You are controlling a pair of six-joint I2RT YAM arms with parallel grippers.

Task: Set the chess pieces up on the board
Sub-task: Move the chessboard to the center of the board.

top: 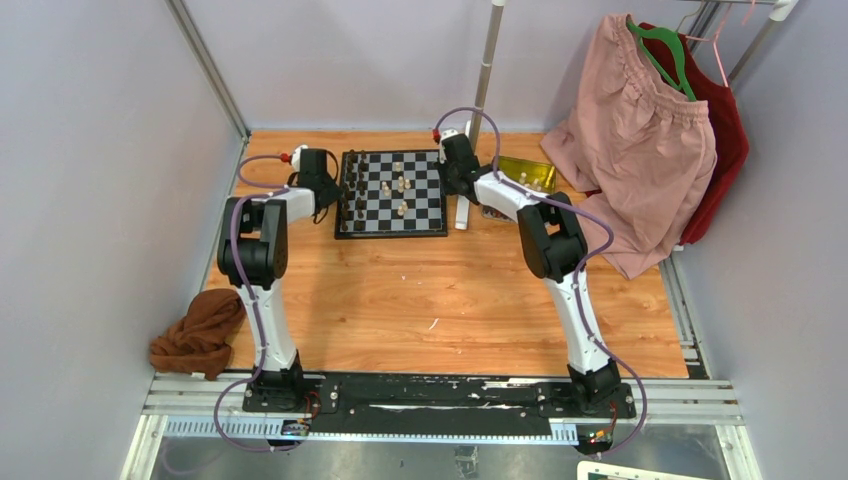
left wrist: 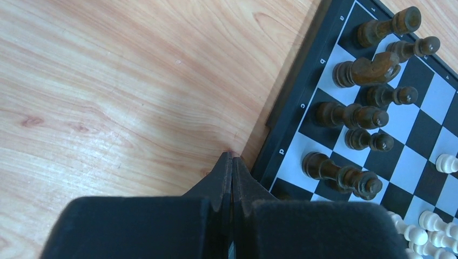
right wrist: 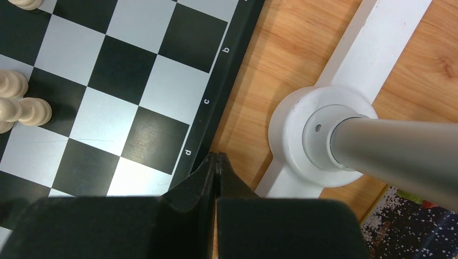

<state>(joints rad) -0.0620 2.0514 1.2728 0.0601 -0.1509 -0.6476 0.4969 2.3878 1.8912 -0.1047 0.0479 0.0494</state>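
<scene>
The black-and-white board (top: pixel 425 213) lies at the back of the wooden table. Dark brown chess pieces (top: pixel 351 196) stand along its left side, and several cream pieces (top: pixel 402 186) are scattered near its middle. In the left wrist view the dark pieces (left wrist: pixel 351 116) stand in two rows on the board (left wrist: pixel 290 121), with cream pieces (left wrist: pixel 426 229) at the lower right. My left gripper (left wrist: pixel 232 155) is shut and empty, just off the board's left edge. My right gripper (right wrist: pixel 216 155) is shut and empty at the board's (right wrist: pixel 213 105) right edge, with cream pieces (right wrist: pixel 21 105) far to its left.
A white pole base (right wrist: pixel 318 135) with a metal pole stands right beside the right gripper. A gold tin (top: pixel 527 174) sits behind the right arm. Pink and red garments (top: pixel 650 130) hang at the back right. A brown cloth (top: pixel 198 335) lies at the table's left edge.
</scene>
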